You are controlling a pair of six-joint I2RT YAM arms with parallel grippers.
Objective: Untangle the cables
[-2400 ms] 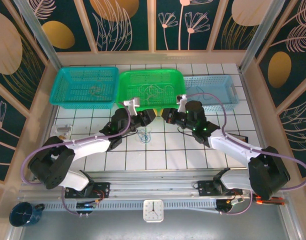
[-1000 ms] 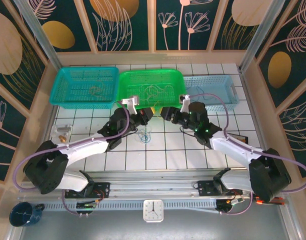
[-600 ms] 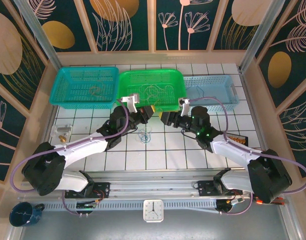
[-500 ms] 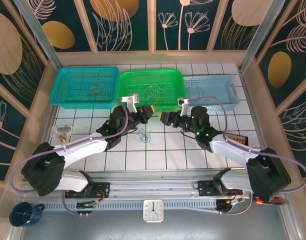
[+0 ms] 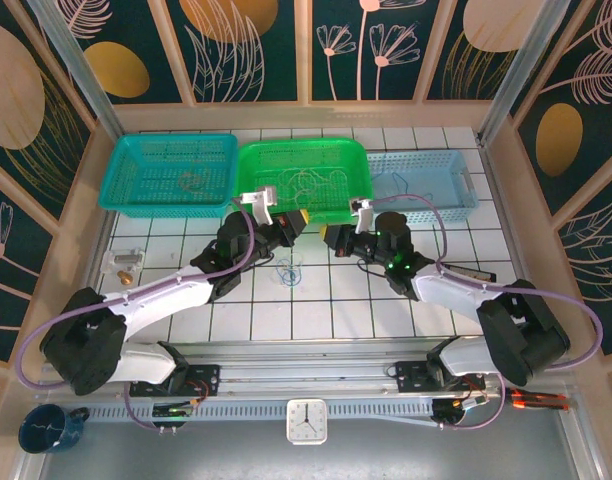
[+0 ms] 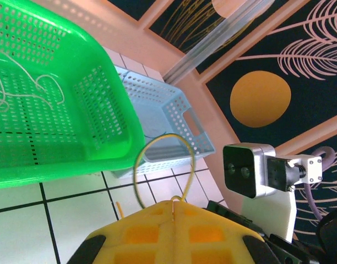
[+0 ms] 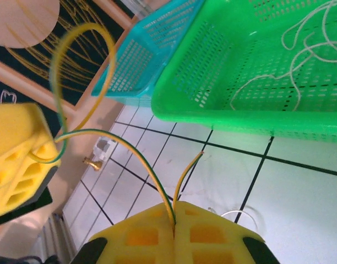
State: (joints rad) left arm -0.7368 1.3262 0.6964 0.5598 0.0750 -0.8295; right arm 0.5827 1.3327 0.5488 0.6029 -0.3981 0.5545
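Note:
A thin yellow-green cable (image 7: 97, 129) runs between my two grippers above the tiled table. My left gripper (image 6: 173, 202) is shut on one part of it, and the cable loops (image 6: 140, 165) up past the yellow pads. My right gripper (image 7: 174, 219) is shut on the same cable near its other end. A short free tip (image 7: 190, 168) sticks out beside it. In the top view the left gripper (image 5: 297, 224) and the right gripper (image 5: 331, 238) nearly meet in front of the green basket (image 5: 354, 212). Cream-white cables (image 7: 309, 47) lie in that basket. A small tangle of cables (image 5: 289, 272) rests on the tiles below.
A teal basket (image 5: 126, 198) at the back left holds a tan cable (image 5: 191, 181). A pale blue basket (image 5: 464, 190) at the back right holds a blue cable. A small brass part (image 5: 124, 262) lies on the tiles at left. A black block (image 5: 469, 274) lies at right.
My left gripper was open and has shut on the yellow-green cable. It has also moved up a little. The right gripper is shut on the cable.

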